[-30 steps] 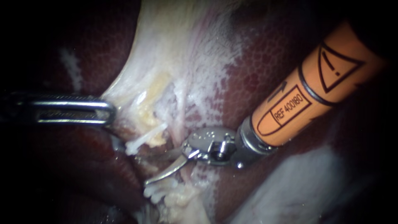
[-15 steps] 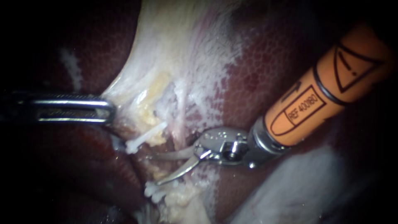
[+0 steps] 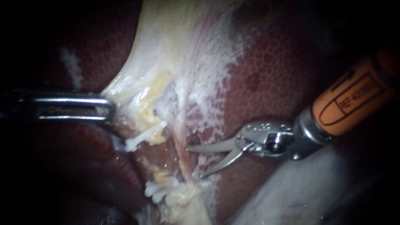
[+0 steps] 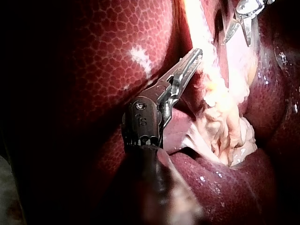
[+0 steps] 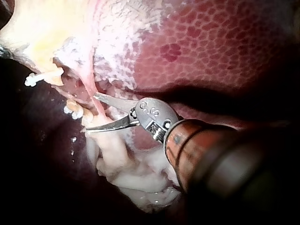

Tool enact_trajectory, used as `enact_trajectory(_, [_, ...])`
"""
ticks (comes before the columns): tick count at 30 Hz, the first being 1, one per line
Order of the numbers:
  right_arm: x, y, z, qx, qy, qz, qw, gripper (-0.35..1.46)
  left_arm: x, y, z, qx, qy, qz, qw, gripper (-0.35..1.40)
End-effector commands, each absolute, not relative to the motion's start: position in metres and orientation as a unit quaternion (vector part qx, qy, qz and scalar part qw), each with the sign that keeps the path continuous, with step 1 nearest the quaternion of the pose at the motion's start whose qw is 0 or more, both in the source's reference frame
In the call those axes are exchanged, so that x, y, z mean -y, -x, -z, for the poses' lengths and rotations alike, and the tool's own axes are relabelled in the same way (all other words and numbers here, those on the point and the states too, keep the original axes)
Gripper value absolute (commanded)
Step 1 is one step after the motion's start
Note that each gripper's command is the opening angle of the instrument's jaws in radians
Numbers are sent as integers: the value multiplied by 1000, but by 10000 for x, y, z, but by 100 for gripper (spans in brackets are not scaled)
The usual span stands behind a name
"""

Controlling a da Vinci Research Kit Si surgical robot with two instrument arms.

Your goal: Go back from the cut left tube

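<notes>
Endoscope view: left instrument (image 3: pixel 109 109) entering from the left, pincer clenched on the edge of the pale tissue (image 3: pixel 166 54) lying over the liver (image 3: pixel 271 62). Right instrument (image 3: pixel 196 161) entering from the right, pincer released, two thin curved blades spread and holding nothing, tips just beside a thin pink strand (image 3: pixel 182 154). Cut left tube (image 3: pixel 153 138) on the far side of that strand from the blades, in two separated ends: one bearing the upper clip (image 3: pixel 139 139), the other the lower clips (image 3: pixel 157 189), both apart from the blades. Left wrist view: left instrument (image 4: pixel 195 54) with pincer closed at the margin of the pale tissue (image 4: pixel 225 117), liver (image 4: pixel 93 56) beside the shaft; right instrument (image 4: pixel 238 40) ahead, blades apart. Right wrist view: right instrument (image 5: pixel 90 112) with blades spread, pink strand (image 5: pixel 96 108) seen in the gap near the tips, contact not discernible; upper clip (image 5: pixel 40 77) and lower clips (image 5: pixel 72 110) beyond the tips; liver (image 5: pixel 211 47) alongside.
</notes>
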State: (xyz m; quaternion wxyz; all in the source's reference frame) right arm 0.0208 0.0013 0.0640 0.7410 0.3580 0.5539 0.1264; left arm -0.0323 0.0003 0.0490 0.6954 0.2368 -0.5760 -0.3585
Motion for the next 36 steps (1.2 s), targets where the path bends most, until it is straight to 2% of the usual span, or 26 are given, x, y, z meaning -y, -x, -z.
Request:
enact_trajectory(1, [-16,-203,-638,-558,-342,-124,746,104,-3,323,-490,576,-237,358,695,-35])
enact_trajectory(6, [-31,-187,-625,-571,-262,-103,771,126,-3,323,-490,576,-237,358,695,-35])
enact_trajectory(10, [-36,-177,-613,-570,-219,-96,786,133,-3,323,-490,576,-237,358,695,-35])
enact_trajectory(20, [-33,-173,-587,-553,-132,-111,815,143,-3,324,-491,576,-236,359,696,-35])
enact_trajectory(28, [-32,-169,-582,-539,-101,-118,828,143,-8,322,-500,575,-235,360,696,-35])
enact_trajectory(36, [-38,-161,-577,-535,-91,-113,832,143,-9,322,-505,575,-234,360,696,-35])
